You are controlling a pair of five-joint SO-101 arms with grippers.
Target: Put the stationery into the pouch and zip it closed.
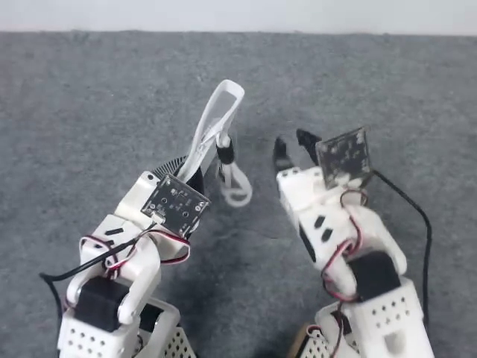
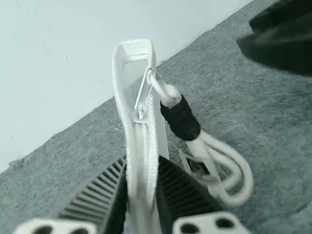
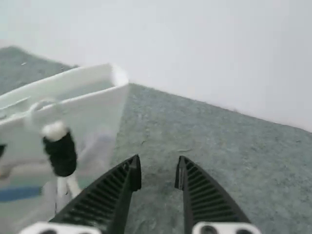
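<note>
A white translucent pouch (image 1: pixel 218 119) stands on edge above the grey table, and my left gripper (image 1: pixel 195 176) is shut on its lower part. In the left wrist view the pouch (image 2: pixel 138 122) rises from between the ribbed fingers (image 2: pixel 181 192) of that gripper (image 2: pixel 142 195). A zip pull cord with a black bead (image 1: pixel 225 155) and a white loop (image 1: pixel 237 191) hangs beside the pouch. My right gripper (image 1: pixel 293 146) sits just right of the cord, open and holding nothing. From the right wrist, the pouch (image 3: pixel 83 105) and bead (image 3: pixel 61 153) lie beside the gripper (image 3: pixel 158 173). A blue shape (image 3: pixel 19 194) shows through the pouch wall.
Grey carpet-like table surface (image 1: pixel 89 112) spreads around both arms, with a pale wall (image 1: pixel 238 13) along the far edge. A black cable (image 1: pixel 417 216) runs beside the right arm. My right gripper appears as a dark blur (image 2: pixel 282 39) in the left wrist view.
</note>
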